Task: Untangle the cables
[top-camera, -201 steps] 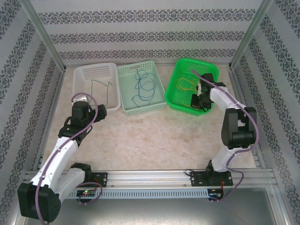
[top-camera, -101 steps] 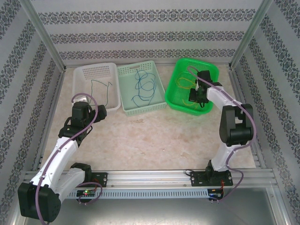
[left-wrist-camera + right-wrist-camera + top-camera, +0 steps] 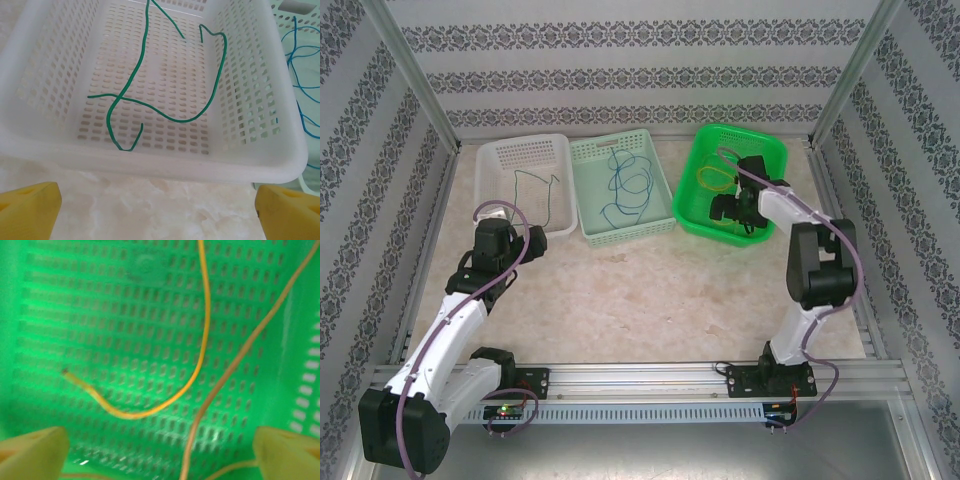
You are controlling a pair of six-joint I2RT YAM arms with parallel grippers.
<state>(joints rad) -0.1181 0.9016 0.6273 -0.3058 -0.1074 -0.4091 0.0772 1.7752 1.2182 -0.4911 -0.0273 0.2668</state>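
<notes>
A dark green cable (image 3: 538,190) lies curled in the white basket (image 3: 525,155); the left wrist view has this cable (image 3: 165,100) just past the basket's near rim (image 3: 150,162). My left gripper (image 3: 512,225) hovers open over the table before that rim, nothing between its yellow fingertips (image 3: 30,210). Blue cables (image 3: 625,185) lie in the pale green basket (image 3: 620,232). Yellow cables (image 3: 712,178) lie in the bright green basket (image 3: 695,215). My right gripper (image 3: 728,208) hangs low inside it, open, with yellow strands (image 3: 200,340) running loose on the floor between its fingers.
The three baskets stand side by side at the back of the marble-look table (image 3: 650,290). Patterned walls and metal posts close the cell on the left, right and back. The blue cable (image 3: 300,85) lies at the right edge of the left wrist view.
My right gripper has opened and shifted slightly within the green basket. The left arm and the cables in the other two baskets have not moved.
</notes>
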